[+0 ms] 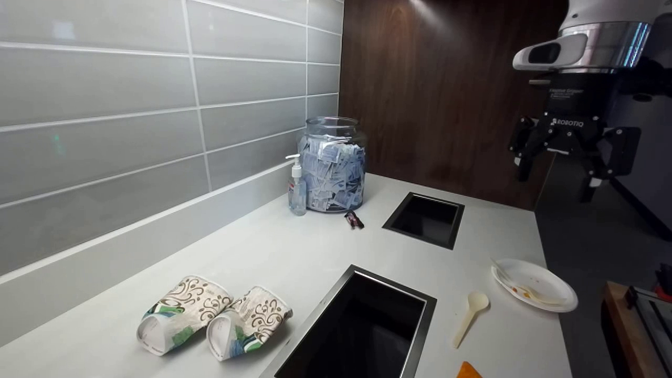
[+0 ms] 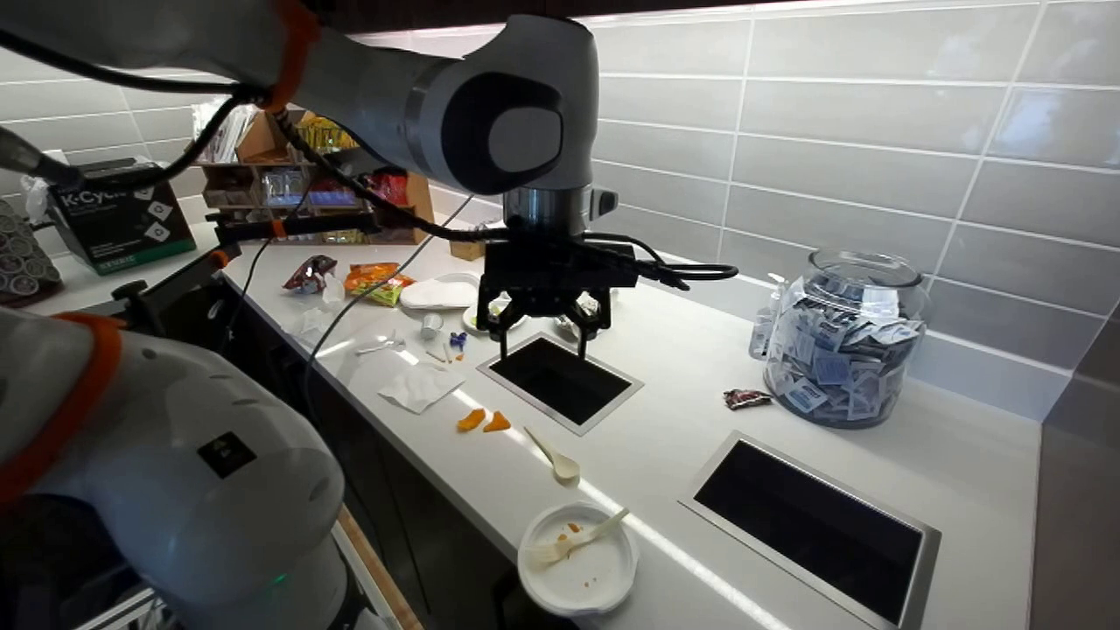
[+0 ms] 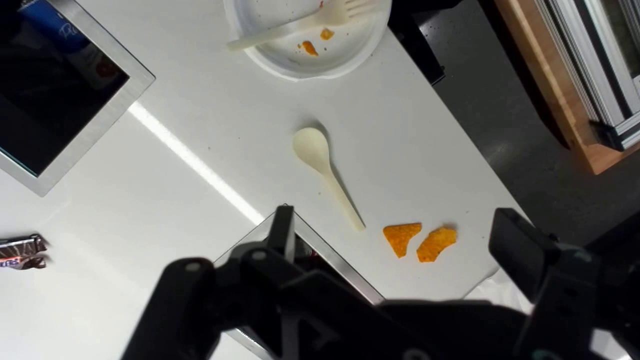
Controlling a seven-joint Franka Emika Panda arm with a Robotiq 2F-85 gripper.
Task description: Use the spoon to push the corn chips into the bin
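The cream-white spoon (image 1: 476, 303) (image 2: 565, 468) (image 3: 311, 146) lies flat on the white counter, its handle end towards the chips. The corn chips are two loose orange pieces: one chip (image 2: 497, 423) (image 3: 401, 239) beside another chip (image 2: 471, 420) (image 3: 436, 244). In an exterior view only the tip of a chip (image 1: 467, 370) shows. The bin is a metal-framed dark opening (image 1: 423, 336) (image 2: 612, 405) (image 3: 340, 260) beside the chips; a similar opening (image 1: 404, 202) (image 2: 744, 542) (image 3: 135, 82) lies nearer the jar. My gripper (image 1: 555, 181) (image 2: 542, 352) (image 3: 397, 222) is open, empty, and above the counter.
A white plate (image 1: 564, 286) (image 2: 586, 591) with a fork sits at the counter edge. A jar (image 1: 333, 176) and pump bottle (image 1: 297, 191) stand by the tiled wall. Two crumpled cups (image 1: 194, 304) lie beside the bin. A napkin (image 2: 420, 385) lies past the chips.
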